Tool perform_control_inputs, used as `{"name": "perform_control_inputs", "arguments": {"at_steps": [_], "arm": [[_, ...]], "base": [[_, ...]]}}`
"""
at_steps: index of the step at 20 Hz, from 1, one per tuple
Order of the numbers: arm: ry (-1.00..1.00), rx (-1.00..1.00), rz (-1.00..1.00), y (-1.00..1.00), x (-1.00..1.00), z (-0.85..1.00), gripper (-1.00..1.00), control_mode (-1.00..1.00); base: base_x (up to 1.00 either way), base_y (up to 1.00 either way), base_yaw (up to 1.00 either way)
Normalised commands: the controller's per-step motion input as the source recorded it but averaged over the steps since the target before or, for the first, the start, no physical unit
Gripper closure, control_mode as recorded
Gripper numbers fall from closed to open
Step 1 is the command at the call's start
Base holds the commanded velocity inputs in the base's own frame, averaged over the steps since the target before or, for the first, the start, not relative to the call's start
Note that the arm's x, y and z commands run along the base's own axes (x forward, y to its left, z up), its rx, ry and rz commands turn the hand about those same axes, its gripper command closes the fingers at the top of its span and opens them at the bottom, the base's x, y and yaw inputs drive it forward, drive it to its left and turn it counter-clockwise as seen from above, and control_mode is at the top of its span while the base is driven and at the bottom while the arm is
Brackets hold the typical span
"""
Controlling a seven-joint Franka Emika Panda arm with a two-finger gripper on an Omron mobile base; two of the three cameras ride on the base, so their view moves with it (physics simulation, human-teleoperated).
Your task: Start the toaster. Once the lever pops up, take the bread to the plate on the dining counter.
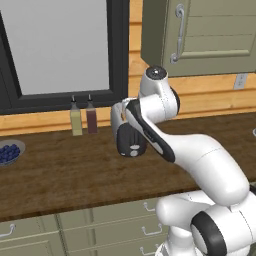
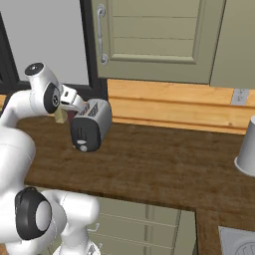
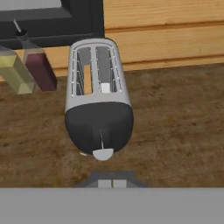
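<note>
Silver-sided and black-fronted, the toaster (image 3: 99, 103) stands on the wooden surface (image 3: 175, 118) near the back wall, just beside two slim bottles (image 3: 26, 70). In the hand view we look down along its length: two slots on top, with a tan strip in the left slot that we take to be the bread (image 3: 87, 79), sitting low. On the black front panel a thin pale line runs down to a rounded pale piece at the bottom, the lever's tab. We take the lever (image 3: 102, 140) to be on that line, down at its lower end and plain to see.

Our tool (image 3: 112, 183) hovers just in front of and above that panel. Its two tips sit side by side with no gap we can see, so we read them as closed together and holding nothing.

We judge the step in hand to be backing off from the lever, already down, and waiting for it to pop up. To do it well, we should keep the closed tips clear of the tab and be ready to take the bread when the lever pops up, without shoving the toaster back toward the bottles. Neither the plate nor the dining counter concerns us yet.
</note>
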Motion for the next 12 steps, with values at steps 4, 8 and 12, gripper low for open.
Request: {"name": "perform_control_inputs", "arguments": {"at_steps": [4, 8, 12], "arm": [[-0.03, 0.00, 0.00, 0.02, 0.00, -0.01, 1.00, -1.00], [-0.16, -0.04, 0.00, 0.00, 0.00, -0.02, 1.00, -1.00], [-0.15, -0.05, 0.00, 0.00, 0.00, 0.00, 1.00, -1.00]], "base": [[0.00, 0.00, 0.00], [0.00, 0.00, 0.00], [0.00, 0.00, 0.00]]}}
